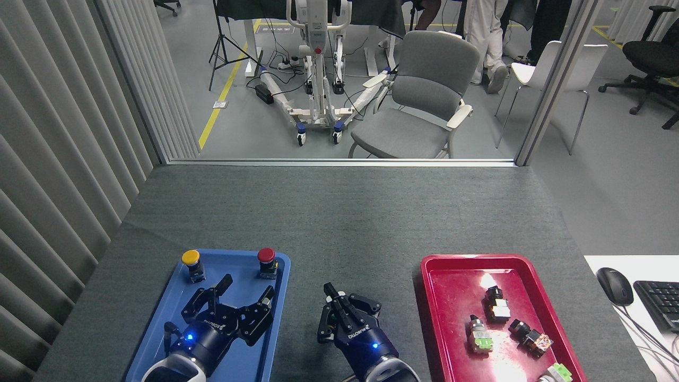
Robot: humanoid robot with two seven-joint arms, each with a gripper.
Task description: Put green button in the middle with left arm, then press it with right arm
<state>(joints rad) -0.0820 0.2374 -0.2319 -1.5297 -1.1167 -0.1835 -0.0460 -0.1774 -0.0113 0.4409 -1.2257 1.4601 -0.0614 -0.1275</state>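
Note:
My right gripper (339, 302), black with a blue light, points level over the felt of the middle (350, 233) between the two trays, its fingers drawn together. The green button is hidden; it does not show under or beside this gripper. My left gripper (248, 286), on a white wrist, hovers open over the blue tray (281, 297) with nothing between its fingers. It sits just in front of the yellow-capped button (191, 259) and the red-capped button (266, 257), which stand at the tray's far end.
A red tray (432, 297) at the right holds several small switch parts. A mouse (614, 285) and keyboard (660, 302) lie on a white desk at the far right. Slatted panels line the left; a grey chair (419, 101) stands beyond the table.

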